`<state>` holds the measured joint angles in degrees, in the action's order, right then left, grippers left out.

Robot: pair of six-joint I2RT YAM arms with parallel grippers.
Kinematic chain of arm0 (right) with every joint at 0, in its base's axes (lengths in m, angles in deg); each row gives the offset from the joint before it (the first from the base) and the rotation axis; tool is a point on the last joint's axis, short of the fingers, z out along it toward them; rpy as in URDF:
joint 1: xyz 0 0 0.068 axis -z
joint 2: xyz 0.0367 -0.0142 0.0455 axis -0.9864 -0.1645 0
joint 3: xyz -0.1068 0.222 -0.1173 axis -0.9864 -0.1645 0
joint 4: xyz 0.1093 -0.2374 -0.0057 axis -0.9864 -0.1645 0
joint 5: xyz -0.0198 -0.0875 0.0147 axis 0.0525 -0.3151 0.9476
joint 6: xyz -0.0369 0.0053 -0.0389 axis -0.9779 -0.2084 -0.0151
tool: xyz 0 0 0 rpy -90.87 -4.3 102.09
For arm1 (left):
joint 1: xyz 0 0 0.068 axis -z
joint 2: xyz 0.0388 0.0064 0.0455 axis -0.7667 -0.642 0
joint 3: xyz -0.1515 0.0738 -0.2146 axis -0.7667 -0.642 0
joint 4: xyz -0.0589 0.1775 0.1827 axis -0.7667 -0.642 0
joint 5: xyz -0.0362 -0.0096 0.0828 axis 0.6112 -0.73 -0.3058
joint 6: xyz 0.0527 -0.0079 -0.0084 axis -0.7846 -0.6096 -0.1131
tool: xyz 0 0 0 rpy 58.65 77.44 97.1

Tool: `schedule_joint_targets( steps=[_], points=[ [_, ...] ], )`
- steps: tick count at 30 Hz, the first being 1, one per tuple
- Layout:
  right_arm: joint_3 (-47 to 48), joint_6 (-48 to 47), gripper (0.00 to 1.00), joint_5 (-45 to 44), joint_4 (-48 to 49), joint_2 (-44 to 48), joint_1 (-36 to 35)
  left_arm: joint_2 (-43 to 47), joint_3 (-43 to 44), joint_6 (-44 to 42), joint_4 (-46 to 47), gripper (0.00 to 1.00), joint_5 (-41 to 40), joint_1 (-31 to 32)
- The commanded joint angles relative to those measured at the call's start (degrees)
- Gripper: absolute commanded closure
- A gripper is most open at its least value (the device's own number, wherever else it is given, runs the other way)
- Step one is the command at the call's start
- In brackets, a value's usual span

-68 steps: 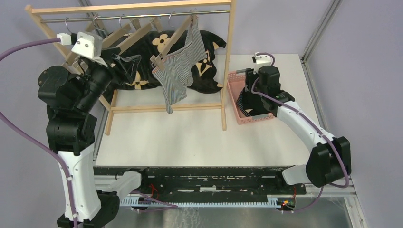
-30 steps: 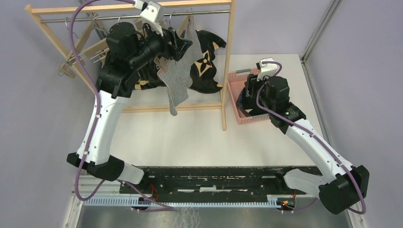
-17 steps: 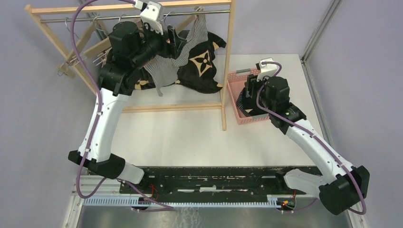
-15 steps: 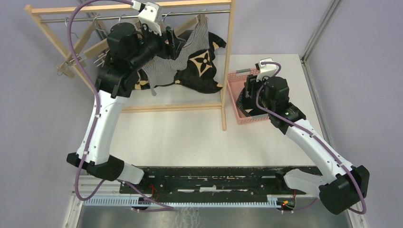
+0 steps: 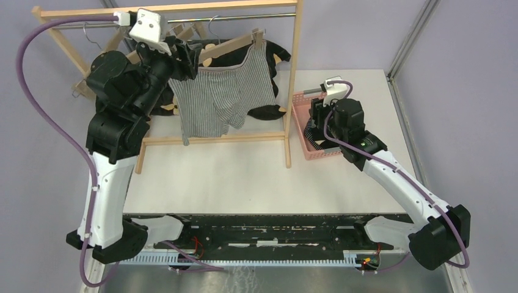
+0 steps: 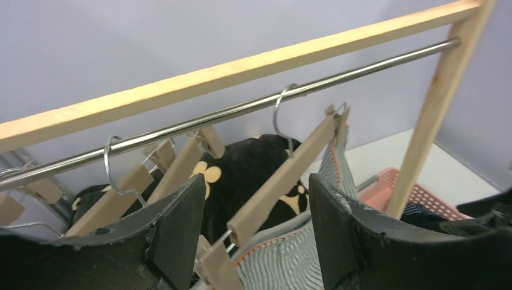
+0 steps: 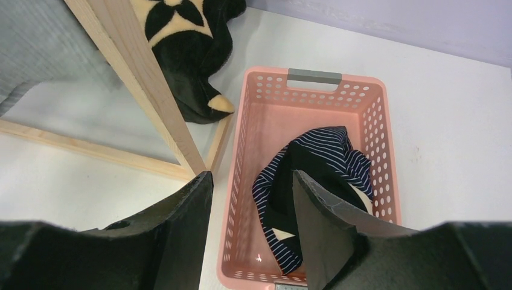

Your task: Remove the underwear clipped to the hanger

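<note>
The wooden rack (image 5: pixel 294 79) fills the back of the table (image 5: pixel 244 177), its right post standing between the hanging cloth and the pink basket (image 7: pixel 377 121). The grey-white striped underwear (image 5: pixel 223 101) hangs spread wide from a wooden hanger (image 6: pixel 284 181), clipped at both ends, with bare table in front. My left gripper (image 6: pixel 255 193) gapes around the hanger's near clip, gripping nothing. My right gripper (image 7: pixel 250 181) hovers spread and empty above the basket, where navy striped underwear (image 7: pixel 350 160) lies.

1. The rack (image 5: pixel 294 79) is standing on the table's (image 5: pixel 244 177) back left.
2. Underwear (image 5: pixel 220 101) is hanging from its hanger (image 5: pixel 235 44), before the cushion (image 5: pixel 264 113).
3. The basket (image 7: pixel 272 139) is sitting right of the rack, holding more underwear (image 7: pixel 314 175).
</note>
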<state>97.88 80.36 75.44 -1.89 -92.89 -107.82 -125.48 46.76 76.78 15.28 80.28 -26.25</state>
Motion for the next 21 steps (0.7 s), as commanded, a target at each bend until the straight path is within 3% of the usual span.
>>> schedule_joint_targets(
  steps=[1, 16, 21],
  points=[
    [1.78, -0.62, 0.4, -0.4, 1.19, 0.34, -0.5, -5.56, 1.66, -5.85, 0.3, 0.31, -4.58, -0.17],
    [1.15, -1.18, 0.4, -0.81, 1.57, 1.21, -0.76, -10.02, 2.47, -5.26, -0.33, 0.34, -2.75, -0.15],
    [0.97, -1.07, 0.4, -1.42, 1.74, 1.34, -0.93, -9.53, 1.12, -4.65, 0.46, 0.49, -2.03, -0.13]
  ],
)
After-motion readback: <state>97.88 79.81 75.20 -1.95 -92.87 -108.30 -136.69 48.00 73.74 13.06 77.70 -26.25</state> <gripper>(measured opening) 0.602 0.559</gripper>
